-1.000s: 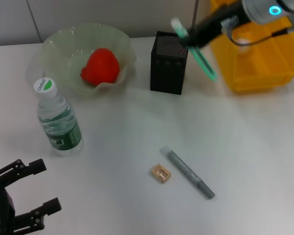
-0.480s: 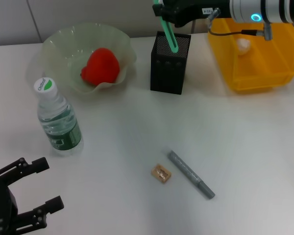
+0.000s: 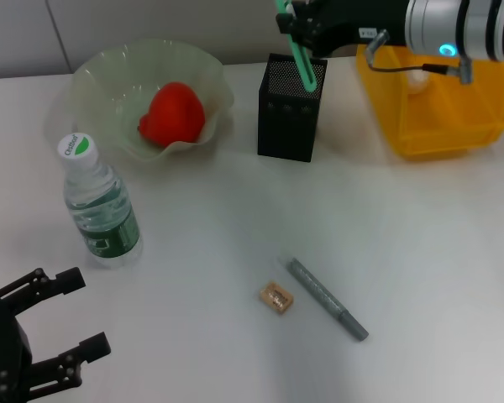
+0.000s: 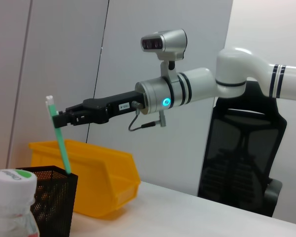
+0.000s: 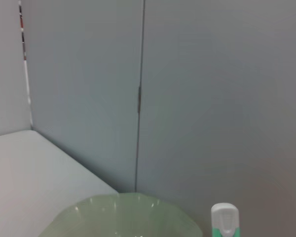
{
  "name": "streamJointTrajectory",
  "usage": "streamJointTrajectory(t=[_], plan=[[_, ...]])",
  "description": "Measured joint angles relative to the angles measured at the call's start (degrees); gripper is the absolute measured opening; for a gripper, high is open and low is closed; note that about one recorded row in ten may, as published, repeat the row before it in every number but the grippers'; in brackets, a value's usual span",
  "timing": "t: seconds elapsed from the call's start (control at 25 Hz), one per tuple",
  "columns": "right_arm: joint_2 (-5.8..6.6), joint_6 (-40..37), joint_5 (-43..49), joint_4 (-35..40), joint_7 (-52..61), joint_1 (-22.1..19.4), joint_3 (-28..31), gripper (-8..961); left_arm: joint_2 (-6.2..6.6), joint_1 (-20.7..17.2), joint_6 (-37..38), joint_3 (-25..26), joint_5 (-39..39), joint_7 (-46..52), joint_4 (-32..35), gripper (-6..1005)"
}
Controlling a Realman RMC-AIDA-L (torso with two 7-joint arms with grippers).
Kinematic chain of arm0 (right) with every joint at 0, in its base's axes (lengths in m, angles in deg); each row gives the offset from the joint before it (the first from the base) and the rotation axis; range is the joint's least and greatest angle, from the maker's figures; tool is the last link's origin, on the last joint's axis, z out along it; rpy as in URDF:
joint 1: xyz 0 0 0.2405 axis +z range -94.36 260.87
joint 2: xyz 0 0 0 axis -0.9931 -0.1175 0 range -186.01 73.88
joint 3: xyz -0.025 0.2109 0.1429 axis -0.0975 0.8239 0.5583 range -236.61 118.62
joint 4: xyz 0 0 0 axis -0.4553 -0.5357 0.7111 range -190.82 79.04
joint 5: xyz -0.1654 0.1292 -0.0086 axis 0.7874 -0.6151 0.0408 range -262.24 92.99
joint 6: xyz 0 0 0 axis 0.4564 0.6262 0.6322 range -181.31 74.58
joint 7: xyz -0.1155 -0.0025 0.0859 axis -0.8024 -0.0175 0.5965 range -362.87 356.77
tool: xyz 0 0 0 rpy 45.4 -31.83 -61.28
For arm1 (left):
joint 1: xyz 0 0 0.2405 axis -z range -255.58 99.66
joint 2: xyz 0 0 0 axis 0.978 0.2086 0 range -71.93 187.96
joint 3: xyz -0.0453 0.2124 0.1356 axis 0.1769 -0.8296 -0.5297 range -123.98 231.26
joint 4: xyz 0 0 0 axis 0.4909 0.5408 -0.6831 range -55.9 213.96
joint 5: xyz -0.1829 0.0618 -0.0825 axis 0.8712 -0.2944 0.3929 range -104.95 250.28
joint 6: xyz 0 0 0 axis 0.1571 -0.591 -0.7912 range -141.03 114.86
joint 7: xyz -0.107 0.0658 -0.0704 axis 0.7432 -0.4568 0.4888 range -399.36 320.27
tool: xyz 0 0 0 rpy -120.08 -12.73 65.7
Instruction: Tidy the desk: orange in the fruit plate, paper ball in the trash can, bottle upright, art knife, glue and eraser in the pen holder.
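The right tool [image 3: 296, 25] grips the long green art knife [image 3: 302, 59] near its top. The knife stands almost straight up, with its low end already inside the black mesh pen holder [image 3: 290, 109], right under the tool.

The green wavy fruit plate [image 3: 109, 75] holds the orange [image 3: 172, 113]. The yellow bin [image 3: 441, 109] holds a white paper ball [image 3: 417, 77].

The left tool [image 3: 50, 327] waits spread wide near the worktop [image 3: 420, 252] edge.
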Motion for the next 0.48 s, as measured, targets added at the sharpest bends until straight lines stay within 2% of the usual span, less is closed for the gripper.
streamJointTrajectory(t=[0.08,0.2,0.44,0.48], plan=[[0.0,1.06,-5.33,-4.07,-4.79,0.44,0.01,213,-0.02,0.29,-0.18,-0.13,-0.07,0.09,-0.21,844],[0.03,1.37,-7.18,-5.98,-6.33,0.76,0.02,217,0.0,0.45,-0.24,-0.01,-0.11,0.05,-0.7,844],[0.16,1.66,-7.43,-6.02,-6.52,0.84,0.06,224,0.02,0.22,-0.27,0.05,-0.24,-0.17,-0.95,844],[0.22,1.57,-7.31,-5.59,-5.86,0.65,0.21,264,0.02,0.09,-0.27,0.09,-0.25,-0.25,-0.95,844]])
